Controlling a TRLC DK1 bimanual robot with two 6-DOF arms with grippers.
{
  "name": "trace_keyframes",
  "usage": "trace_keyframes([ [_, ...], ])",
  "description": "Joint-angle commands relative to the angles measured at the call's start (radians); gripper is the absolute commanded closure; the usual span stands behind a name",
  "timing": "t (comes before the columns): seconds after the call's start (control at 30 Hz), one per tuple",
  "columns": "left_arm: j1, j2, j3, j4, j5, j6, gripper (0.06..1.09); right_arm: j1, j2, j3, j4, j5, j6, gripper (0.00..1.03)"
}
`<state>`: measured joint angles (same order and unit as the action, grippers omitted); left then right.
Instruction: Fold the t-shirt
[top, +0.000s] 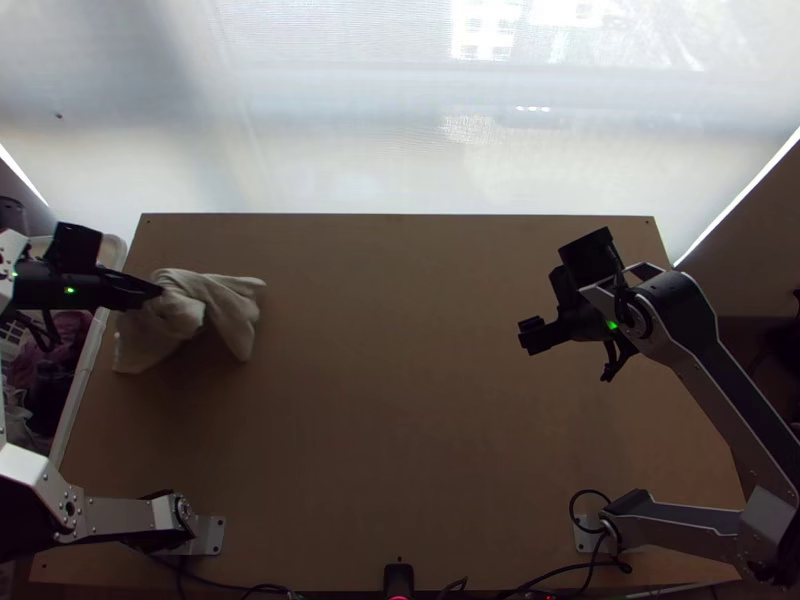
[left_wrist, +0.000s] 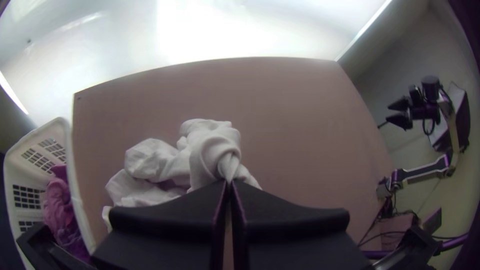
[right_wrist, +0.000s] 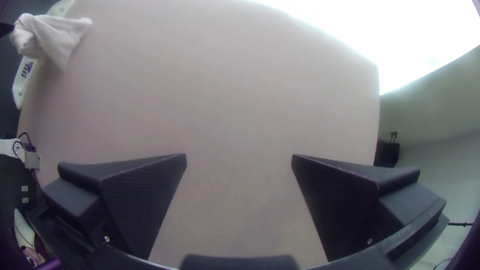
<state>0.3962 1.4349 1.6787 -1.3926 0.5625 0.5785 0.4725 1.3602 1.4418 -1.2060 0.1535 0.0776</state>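
In the top view, the left arm (top: 120, 515) swings out from its base at the table's near left, beyond the left edge, and comes back in so that its gripper (top: 158, 290) points right, over the left edge toward the table's far part. It meets the shirt (top: 228, 305), which is bunched at the far left of the table (top: 400, 430), one flap trailing right and another toward the near left. The right arm (top: 735, 390) bows out to the right from its near right base and bends back inward, its gripper (top: 573, 350) over the table's right part, well apart from the cloth. In the left wrist view, the left gripper (left_wrist: 228, 184) is clenched on a twisted peak of shirt, the rest crumpled in loose folds; a white basket (left_wrist: 70, 175) with pink and purple cloth (left_wrist: 59, 205) stands just left of the table. In the right wrist view, the right gripper (right_wrist: 239, 157) is spread wide, with bare tabletop between its fingers (right_wrist: 145, 195).
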Motion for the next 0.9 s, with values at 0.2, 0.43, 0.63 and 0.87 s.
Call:
trace_keyframes([
  [0.2, -0.703, -0.142, -0.287, 0.193, -0.004, -0.209, 1.04, -0.167, -0.118, -0.155, -0.001, 0.0, -0.01, 0.05],
  [0.43, -0.999, -0.022, -0.298, 0.379, -0.038, -0.336, 1.04, -0.281, -0.245, -0.282, -0.01, 0.0, -0.013, 0.05],
  [0.63, -1.136, 0.168, -0.177, 0.504, -0.042, -0.437, 1.04, -0.367, -0.345, -0.36, -0.029, -0.023, -0.013, 0.05],
  [0.87, -1.327, 0.41, 0.128, 0.53, -0.069, -0.523, 1.04, -0.416, -0.394, -0.425, -0.029, -0.025, -0.019, 0.05],
])
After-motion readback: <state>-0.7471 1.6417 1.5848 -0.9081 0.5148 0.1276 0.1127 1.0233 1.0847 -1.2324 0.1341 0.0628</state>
